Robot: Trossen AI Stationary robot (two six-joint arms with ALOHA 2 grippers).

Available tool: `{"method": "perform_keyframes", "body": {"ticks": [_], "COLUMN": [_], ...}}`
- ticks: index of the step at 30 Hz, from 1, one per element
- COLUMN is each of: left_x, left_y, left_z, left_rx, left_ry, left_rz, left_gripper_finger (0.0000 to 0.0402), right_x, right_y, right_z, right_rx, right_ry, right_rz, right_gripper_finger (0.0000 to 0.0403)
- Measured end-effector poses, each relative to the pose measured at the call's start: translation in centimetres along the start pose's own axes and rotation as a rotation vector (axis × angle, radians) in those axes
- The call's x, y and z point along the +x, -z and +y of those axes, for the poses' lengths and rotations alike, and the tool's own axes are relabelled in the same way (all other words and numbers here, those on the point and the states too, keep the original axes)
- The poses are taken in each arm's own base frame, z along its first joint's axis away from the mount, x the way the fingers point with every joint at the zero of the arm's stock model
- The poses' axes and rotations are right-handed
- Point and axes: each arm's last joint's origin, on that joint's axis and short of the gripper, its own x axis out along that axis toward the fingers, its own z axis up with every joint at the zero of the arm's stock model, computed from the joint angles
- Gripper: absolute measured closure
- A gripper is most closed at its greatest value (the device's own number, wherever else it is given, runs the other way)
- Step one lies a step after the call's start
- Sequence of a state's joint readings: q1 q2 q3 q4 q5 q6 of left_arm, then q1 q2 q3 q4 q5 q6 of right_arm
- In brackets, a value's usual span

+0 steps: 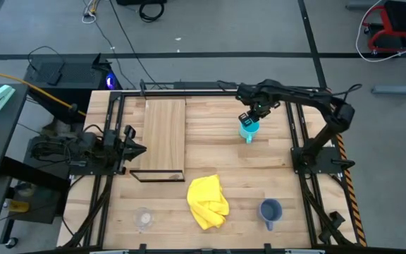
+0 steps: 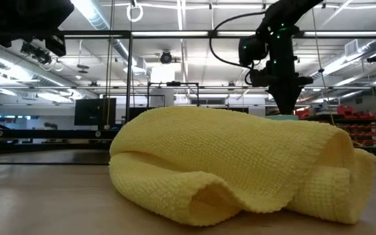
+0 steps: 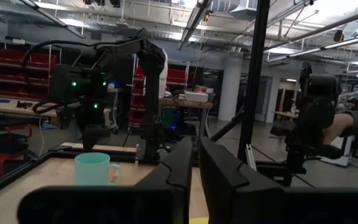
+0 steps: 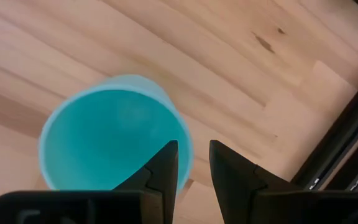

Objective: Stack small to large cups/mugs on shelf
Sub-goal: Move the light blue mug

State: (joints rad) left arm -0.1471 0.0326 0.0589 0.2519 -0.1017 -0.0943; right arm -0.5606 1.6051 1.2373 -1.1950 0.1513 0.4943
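High view: right gripper (image 1: pixel 251 120) over cyan mug (image 1: pixel 249 131), fingers slightly apart straddling rim; next clamp, carry to shelf (image 1: pixel 164 134).

cyan mug (image 2: pixel 281 117) mostly hidden behind yellow cloth (image 2: pixel 240 163), clear cup (image 1: pixel 144 219) faint, contents unreadable

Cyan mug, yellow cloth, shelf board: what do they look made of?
Cyan mug: opaque, smooth matte wall with even colour, probably plastic, possibly glazed ceramic. The right gripper hovers at its rim.
Yellow cloth: soft woven or knitted textile; the waffle-like texture and limp folds show clearly.
Shelf: pale wood board with visible straight grain, edged by a thin black frame, likely metal.
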Motion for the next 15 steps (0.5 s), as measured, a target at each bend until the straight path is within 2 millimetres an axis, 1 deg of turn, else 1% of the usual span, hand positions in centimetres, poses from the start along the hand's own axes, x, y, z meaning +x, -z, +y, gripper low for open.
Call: {"method": "perform_keyframes", "body": {"ticks": [6,15], "left_x": [0.0,0.0], "left_y": [0.2,0.4], "left_z": [0.0,0.0], "left_rx": [-0.005,-0.022], "left_ry": [-0.002,-0.004], "left_rz": [0.019,0.039], "left_gripper_finger": [0.0358,0.0364], "right_x": [0.9,2.4], "right_y": [-0.4,-0.9], "right_z": [0.3,1.0], "right_rx": [-0.005,-0.027], "right_ry": [0.013,0.019], "right_rz": [0.024,0.064], "right_gripper_finger": [0.0304,0.0304]}}
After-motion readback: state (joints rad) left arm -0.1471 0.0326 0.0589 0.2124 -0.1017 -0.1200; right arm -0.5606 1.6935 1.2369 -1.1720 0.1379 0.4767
